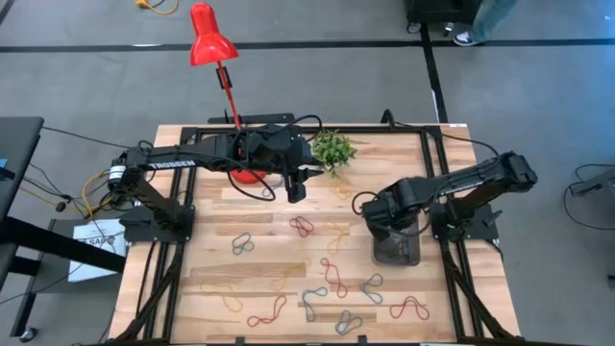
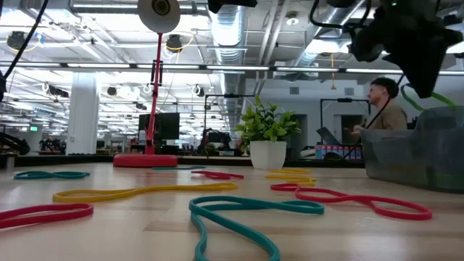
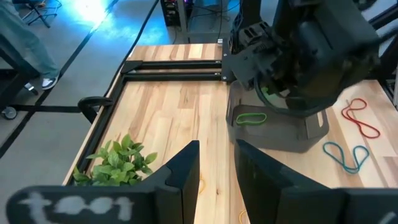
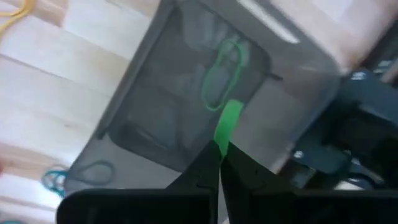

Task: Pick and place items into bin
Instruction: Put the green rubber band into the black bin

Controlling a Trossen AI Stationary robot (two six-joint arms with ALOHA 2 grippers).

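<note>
Many thin twisted bands lie flat on the wooden table: red [image 1: 303, 227], grey [image 1: 242, 244], yellow [image 1: 279, 279] and teal [image 2: 246, 210] among them. The dark see-through bin [image 1: 396, 248] stands on the table's right half. My right gripper [image 4: 219, 149] hovers over the bin's open top, shut on a green band [image 4: 227, 124]. A green loop [image 4: 221, 74] shows inside the bin [image 3: 280, 127] below it. I cannot tell whether it belongs to the held band. My left gripper [image 3: 217, 165] is open, in the air beside the small plant [image 1: 332, 149]. My right gripper pinches a green band's upper part [image 4: 225, 132] between its two shut fingers, coming from above and pointing down into the bin. The band hangs below the fingertips [image 2: 419, 88] toward the bin's inside. Whether its lower end rests on the bin's floor I cannot tell.
A red desk lamp has its round base [image 1: 248, 175] under my left arm, near the table's far edge. The potted plant [image 2: 267, 141] stands to the right of that base. Black rails [image 3: 174, 62] frame the table. A person [image 2: 380, 109] sits beyond the table.
</note>
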